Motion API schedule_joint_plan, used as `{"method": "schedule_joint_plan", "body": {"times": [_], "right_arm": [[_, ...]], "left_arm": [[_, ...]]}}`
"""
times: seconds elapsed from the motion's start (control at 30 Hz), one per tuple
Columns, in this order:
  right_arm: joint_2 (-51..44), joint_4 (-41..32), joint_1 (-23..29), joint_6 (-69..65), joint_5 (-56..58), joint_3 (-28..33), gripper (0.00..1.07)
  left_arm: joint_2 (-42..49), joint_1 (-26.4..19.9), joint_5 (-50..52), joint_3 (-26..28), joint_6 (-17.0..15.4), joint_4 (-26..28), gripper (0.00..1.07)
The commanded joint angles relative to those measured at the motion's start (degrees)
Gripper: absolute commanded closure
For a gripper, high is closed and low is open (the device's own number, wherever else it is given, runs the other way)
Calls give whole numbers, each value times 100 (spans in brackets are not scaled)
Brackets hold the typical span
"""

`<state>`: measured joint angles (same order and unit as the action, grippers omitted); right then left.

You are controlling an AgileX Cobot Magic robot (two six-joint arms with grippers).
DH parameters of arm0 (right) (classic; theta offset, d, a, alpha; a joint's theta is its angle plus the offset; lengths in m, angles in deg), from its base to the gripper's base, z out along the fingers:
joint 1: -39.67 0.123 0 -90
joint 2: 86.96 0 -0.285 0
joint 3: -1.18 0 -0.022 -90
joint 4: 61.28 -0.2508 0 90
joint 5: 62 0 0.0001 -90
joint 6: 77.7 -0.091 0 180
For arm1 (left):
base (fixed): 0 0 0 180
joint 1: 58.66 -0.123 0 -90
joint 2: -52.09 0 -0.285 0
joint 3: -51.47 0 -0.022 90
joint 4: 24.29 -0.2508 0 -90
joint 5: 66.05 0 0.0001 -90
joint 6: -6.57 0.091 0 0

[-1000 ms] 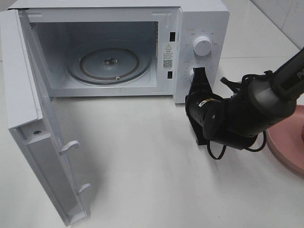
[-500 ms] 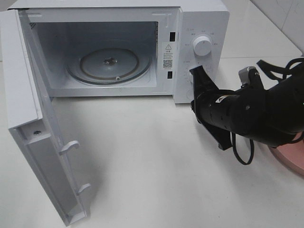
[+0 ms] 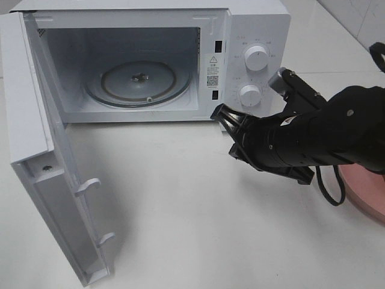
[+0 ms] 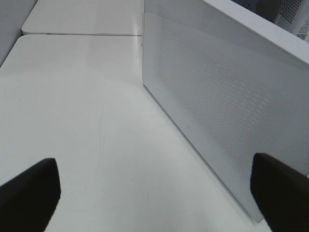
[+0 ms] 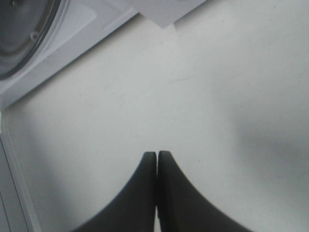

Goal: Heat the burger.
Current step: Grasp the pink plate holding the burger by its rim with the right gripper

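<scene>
Exterior high view, near to far:

- Microwave door (image 3: 36,150) is seen swung fully open at the near left. Its latch hooks face the white table (image 3: 192,235).
- The left gripper (image 4: 154,166) is recorded in its wrist view only. Its fingers (image 4: 29,193) are spread wide and released, with nothing between them. It is held high over the table, just beside the perforated outer face of the door (image 4: 217,111).
- The right gripper (image 3: 221,113) is noted at mid-right, reaching across toward the microwave's lower front edge, below the control panel. In the right wrist view (image 5: 157,157) the fingers (image 5: 140,193) are seen pressed together, clenched on nothing, above bare table. No contact with the microwave can be confirmed.
- A pink plate (image 3: 364,189) is partly seen at the right edge, mostly hidden behind the right arm. What lies on it cannot be told.
- The microwave (image 3: 258,24) is placed at the far side. Its cavity is exposed and the glass turntable (image 3: 138,81) is seen bare; a part of it also shows in the right wrist view (image 5: 24,34).
- Two white dials are noted on the panel, upper dial (image 3: 257,58) and lower dial (image 3: 249,94).
- The burger's position cannot be told from any of the three views.
</scene>
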<state>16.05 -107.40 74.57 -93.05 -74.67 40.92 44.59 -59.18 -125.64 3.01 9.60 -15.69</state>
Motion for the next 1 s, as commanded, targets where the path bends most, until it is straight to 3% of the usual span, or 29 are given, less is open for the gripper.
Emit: {"method": "schedule_joint_plan", "body": {"times": [0.03,0.37,0.63,0.87,1.0], "right_arm": [[-195,34,-109,768,625,-6,107],[-458,773,-688,1702,2343,-17,106],[-791,2618,-865,1679,3455,-17,104],[-1077,3231,-882,1656,4039,-17,103],[-1312,3524,-1180,1650,4555,-17,102]], "left_arm": [[115,-11,17,-11,-34,0,7],[115,-11,17,-11,-34,0,7],[115,-11,17,-11,-34,0,7],[115,-11,17,-11,-34,0,7],[115,-11,17,-11,-34,0,7]]}}
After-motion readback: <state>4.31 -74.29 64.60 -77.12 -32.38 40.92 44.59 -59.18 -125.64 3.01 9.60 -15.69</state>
